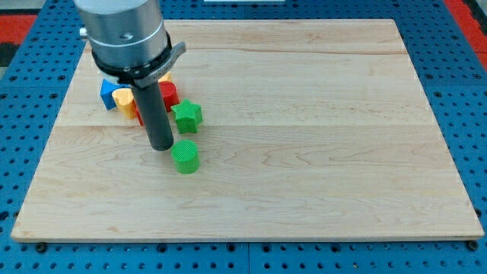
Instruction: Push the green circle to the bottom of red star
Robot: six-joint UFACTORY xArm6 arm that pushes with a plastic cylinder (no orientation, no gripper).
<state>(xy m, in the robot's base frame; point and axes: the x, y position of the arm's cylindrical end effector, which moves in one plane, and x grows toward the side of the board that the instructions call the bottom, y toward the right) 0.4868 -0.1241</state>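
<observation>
My tip sat just at the green circle's upper-left edge, with the red star partly hidden behind the rod.

The rig carried no fingers to open or clench, only my tip (161, 147). The green circle (185, 157) lay on the table (319, 152), below the green star (186, 116) and down-right of the red star (168, 93). I judged it needed nudging leftward in short, centred strokes from its right side, so it would not slip off toward the view's bottom.
</observation>
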